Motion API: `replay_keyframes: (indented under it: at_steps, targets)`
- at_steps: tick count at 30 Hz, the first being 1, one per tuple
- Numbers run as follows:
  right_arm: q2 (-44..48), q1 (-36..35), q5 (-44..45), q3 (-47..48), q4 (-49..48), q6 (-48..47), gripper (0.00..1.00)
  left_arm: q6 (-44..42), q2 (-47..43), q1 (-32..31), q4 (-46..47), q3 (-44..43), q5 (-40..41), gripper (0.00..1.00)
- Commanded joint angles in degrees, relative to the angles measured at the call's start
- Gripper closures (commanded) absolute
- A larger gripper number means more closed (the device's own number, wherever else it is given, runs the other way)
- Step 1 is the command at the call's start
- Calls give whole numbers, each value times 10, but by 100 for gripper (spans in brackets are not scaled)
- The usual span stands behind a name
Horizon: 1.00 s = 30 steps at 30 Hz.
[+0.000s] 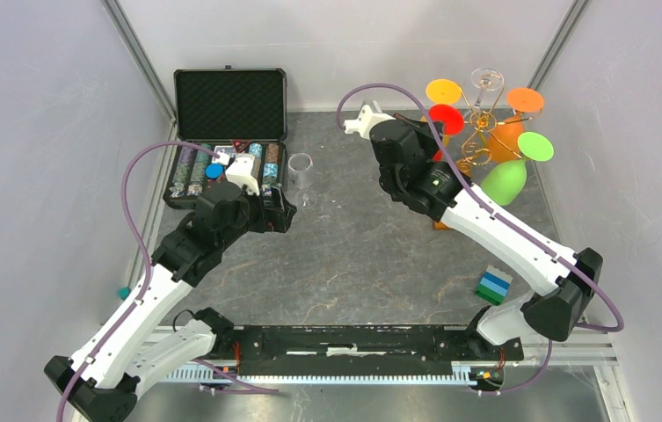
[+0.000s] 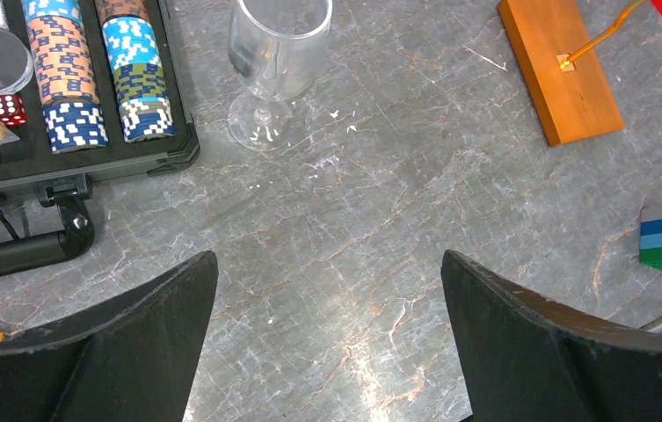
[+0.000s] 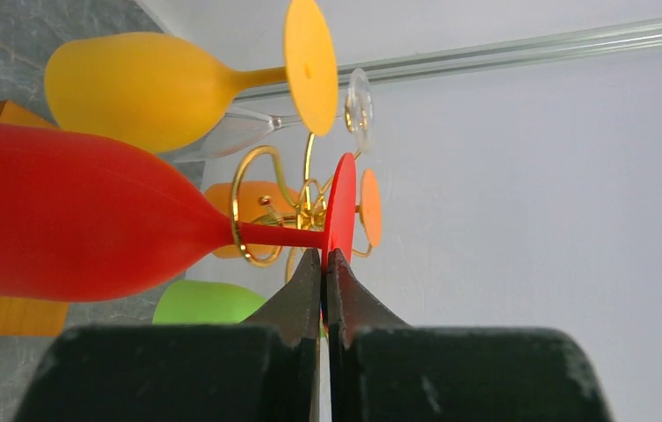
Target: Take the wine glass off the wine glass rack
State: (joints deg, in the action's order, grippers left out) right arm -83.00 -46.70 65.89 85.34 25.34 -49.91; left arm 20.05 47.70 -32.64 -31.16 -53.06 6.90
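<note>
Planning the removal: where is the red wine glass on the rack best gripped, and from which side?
Pinch the red wine glass by the rim of its thin foot, approaching from the table's middle, as the right gripper does; the bowl is too wide, and the stem sits in the rack's curl.

An open black case sits at the far left of the table, lid upright, holding rows of poker chips and two red dice. A grey, blue and green brick stack stands at the near right.
</note>
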Motion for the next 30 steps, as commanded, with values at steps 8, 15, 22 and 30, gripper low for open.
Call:
replay_keyframes:
  at_steps: [8, 15, 22, 30]
  targets:
    - [-7, -1, -10, 33, -59, -31, 100, -3, -4, -1, 22, 3, -4, 0]
    - [-22, 5, 18, 26, -144, -71, 100, -2, -5, -1, 22, 2, -5, 0]
    - [-39, 37, 32, 32, -156, -73, 100, -1, -4, -1, 22, 1, -8, 0]
    - [-18, 45, 40, 17, -134, -60, 100, 4, -2, -1, 24, 0, -15, 0]
